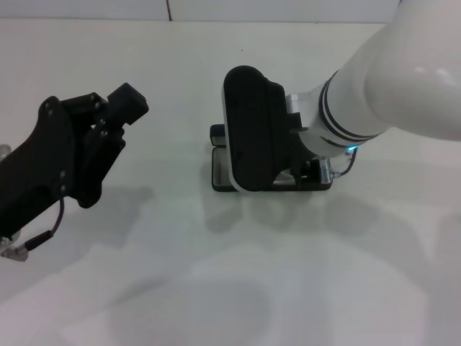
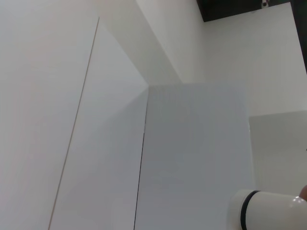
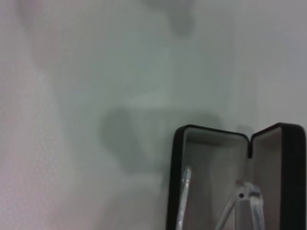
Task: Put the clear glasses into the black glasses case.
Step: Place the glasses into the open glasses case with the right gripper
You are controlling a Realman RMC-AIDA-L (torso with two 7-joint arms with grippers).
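Note:
The black glasses case (image 1: 220, 176) lies open on the white table at the centre of the head view, mostly covered by my right arm's black wrist housing. My right gripper (image 1: 295, 164) hangs directly over it. In the right wrist view the case (image 3: 175, 158) shows its grey lining and raised rim. Parts of the clear glasses (image 3: 245, 200) lie inside it, with a thin clear arm (image 3: 184, 191) along one wall. My left gripper (image 1: 124, 104) is raised at the left, well away from the case.
The white table (image 1: 216, 281) spreads around the case, with shadows of both arms on it. The left wrist view shows only pale walls and a bit of the white right arm (image 2: 268, 211). A loose cable (image 1: 39, 238) hangs under the left arm.

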